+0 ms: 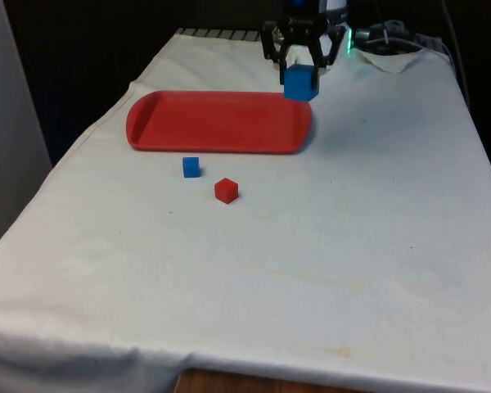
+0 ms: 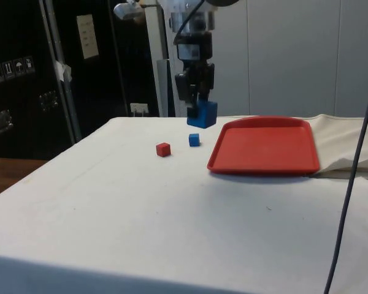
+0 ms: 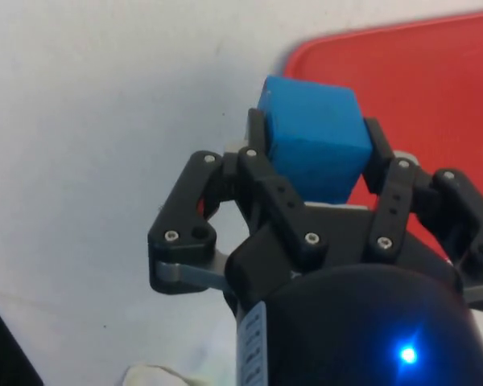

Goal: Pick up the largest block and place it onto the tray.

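Observation:
A large blue block (image 1: 300, 83) (image 2: 202, 114) (image 3: 312, 137) hangs in the air, and my gripper (image 1: 299, 72) (image 2: 197, 104) (image 3: 314, 149) is shut on it. It is held above the cloth just off the red tray's (image 1: 217, 123) (image 2: 267, 147) (image 3: 402, 88) near corner, at the front view's right end of the tray. The tray lies flat with nothing on it. A small blue block (image 1: 191, 167) (image 2: 194, 139) and a small red block (image 1: 227, 190) (image 2: 164, 149) rest on the cloth on the tray's near side in the front view.
White cloth (image 1: 311, 246) covers the whole table. A crumpled white cloth or paper (image 1: 393, 57) lies at the far end near the robot base. A black cable (image 2: 356, 153) hangs down at the side view's right.

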Motion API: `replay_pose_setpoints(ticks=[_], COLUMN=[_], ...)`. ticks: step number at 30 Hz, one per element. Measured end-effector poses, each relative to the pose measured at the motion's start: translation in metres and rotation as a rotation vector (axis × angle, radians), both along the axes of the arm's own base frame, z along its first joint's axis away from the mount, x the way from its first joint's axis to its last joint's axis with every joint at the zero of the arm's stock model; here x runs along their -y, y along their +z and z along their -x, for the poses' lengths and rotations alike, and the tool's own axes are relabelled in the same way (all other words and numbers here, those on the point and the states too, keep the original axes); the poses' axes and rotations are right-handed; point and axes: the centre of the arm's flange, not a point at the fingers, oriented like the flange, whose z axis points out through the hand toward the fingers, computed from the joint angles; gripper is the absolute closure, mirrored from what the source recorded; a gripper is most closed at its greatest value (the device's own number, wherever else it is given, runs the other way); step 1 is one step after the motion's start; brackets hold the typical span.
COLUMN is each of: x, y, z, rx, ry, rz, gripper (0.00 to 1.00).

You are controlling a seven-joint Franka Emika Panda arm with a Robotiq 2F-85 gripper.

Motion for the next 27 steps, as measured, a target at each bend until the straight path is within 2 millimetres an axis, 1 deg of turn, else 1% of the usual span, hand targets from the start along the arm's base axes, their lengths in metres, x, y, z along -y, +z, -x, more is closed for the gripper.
replay_pose_setpoints(ticks=[7, 10, 11, 15, 17, 20, 27], x=[0.014, 0.026, 0.026, 0.037, 0.045, 0.048, 0.073], y=[0.001, 0.000, 0.000, -0.001, -0.003, -0.003, -0.012], z=[0.008, 0.013, 0.013, 0.018, 0.022, 0.024, 0.036], rx=[0.015, 0.024, 0.024, 0.036, 0.042, 0.044, 0.058], ry=[0.013, 0.022, 0.022, 0.031, 0.038, 0.041, 0.059], rz=[-0.008, -0.012, -0.012, -0.018, -0.020, -0.021, -0.022], gripper=[0.94, 0.94, 0.94, 0.94, 0.94, 0.94, 0.94])
